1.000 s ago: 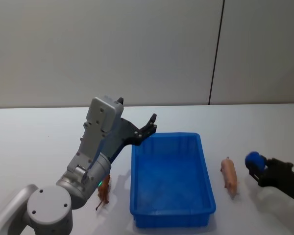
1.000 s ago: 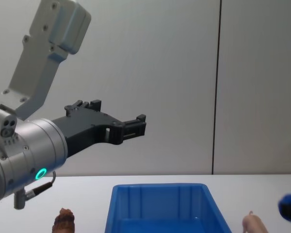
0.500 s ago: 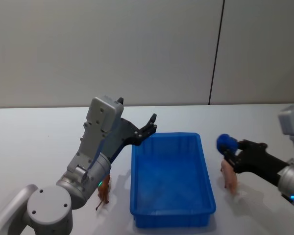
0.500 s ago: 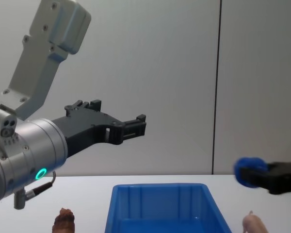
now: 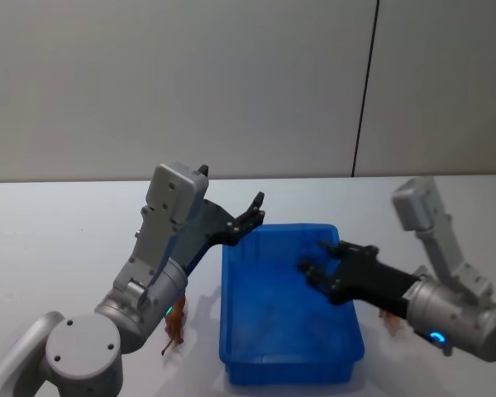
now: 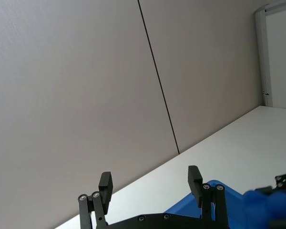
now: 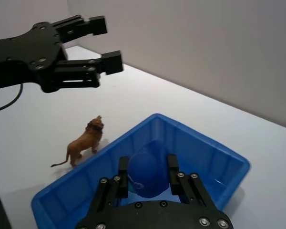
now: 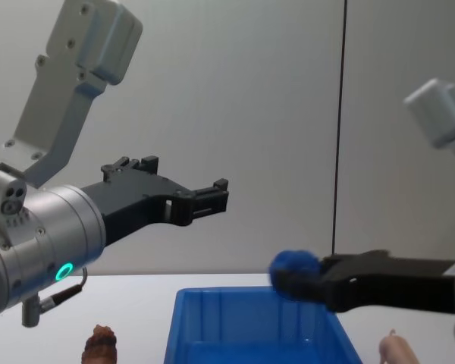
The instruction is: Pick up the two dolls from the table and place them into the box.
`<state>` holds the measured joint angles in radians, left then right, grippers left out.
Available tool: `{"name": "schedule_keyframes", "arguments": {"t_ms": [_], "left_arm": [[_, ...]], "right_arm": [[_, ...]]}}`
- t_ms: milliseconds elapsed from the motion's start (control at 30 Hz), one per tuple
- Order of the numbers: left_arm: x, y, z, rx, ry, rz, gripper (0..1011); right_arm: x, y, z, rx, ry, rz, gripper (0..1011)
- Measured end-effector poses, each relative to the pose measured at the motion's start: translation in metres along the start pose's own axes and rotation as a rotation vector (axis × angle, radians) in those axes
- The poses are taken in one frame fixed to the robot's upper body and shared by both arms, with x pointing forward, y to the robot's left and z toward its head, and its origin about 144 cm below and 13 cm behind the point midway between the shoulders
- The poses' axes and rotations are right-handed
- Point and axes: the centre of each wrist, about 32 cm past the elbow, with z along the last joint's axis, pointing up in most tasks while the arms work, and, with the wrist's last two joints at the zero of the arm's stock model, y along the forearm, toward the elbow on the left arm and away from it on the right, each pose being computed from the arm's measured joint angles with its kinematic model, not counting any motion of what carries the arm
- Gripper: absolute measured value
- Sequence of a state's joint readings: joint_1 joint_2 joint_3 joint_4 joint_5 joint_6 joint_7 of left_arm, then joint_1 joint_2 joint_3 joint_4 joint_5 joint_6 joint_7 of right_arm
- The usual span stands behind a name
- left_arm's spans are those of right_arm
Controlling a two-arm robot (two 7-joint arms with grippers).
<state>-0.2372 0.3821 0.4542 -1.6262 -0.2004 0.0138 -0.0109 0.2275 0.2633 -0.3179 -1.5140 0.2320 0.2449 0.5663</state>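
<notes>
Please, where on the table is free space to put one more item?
Bare table lies behind the box, up to the wall, and far left. Crowded: brown doll and left arm at the box's left side, pink doll and right arm at its right; the right gripper, holding a blue round thing, hangs over the box.

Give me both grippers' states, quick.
Left gripper: open, empty, raised beside the bright blue plastic bin.
Right gripper: shut on a small round blue object over the bin.
</notes>
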Motion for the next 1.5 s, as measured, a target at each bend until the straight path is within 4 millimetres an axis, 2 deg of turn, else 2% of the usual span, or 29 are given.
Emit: {"name": "schedule_keyframes", "arguments": {"t_ms": [133,167,200,233,333,533,667,1167,1500], "left_arm": [[0.0,0.0,0.0,0.0,0.0,0.0,1001],[0.0,0.0,0.0,0.0,0.0,0.0,1001],[0.0,0.0,0.0,0.0,0.0,0.0,1001],[0.0,0.0,0.0,0.0,0.0,0.0,1001],[0.0,0.0,0.0,0.0,0.0,0.0,1001],[0.0,0.0,0.0,0.0,0.0,0.0,1001],[0.0,0.0,0.0,0.0,0.0,0.0,1001],[0.0,0.0,0.0,0.0,0.0,0.0,1001],[0.0,0.0,0.0,0.0,0.0,0.0,1001]], "right_arm": [[-0.006,0.01,0.0,-0.015,0.0,0.032,510],[-0.007,0.011,0.0,-0.017,0.0,0.036,572],[-0.008,0.013,0.0,-0.018,0.0,0.039,581],[-0.009,0.014,-0.001,-0.02,-0.001,0.043,652],[-0.01,0.016,-0.001,-0.024,-0.003,0.047,725],[-0.009,0.014,-0.002,-0.028,-0.007,0.031,907],[-0.006,0.01,-0.003,-0.024,-0.008,0.012,991],[0.006,-0.027,-0.016,-0.042,0.03,-0.142,1001],[0.011,-0.043,-0.027,-0.087,0.065,-0.219,1001]]}}
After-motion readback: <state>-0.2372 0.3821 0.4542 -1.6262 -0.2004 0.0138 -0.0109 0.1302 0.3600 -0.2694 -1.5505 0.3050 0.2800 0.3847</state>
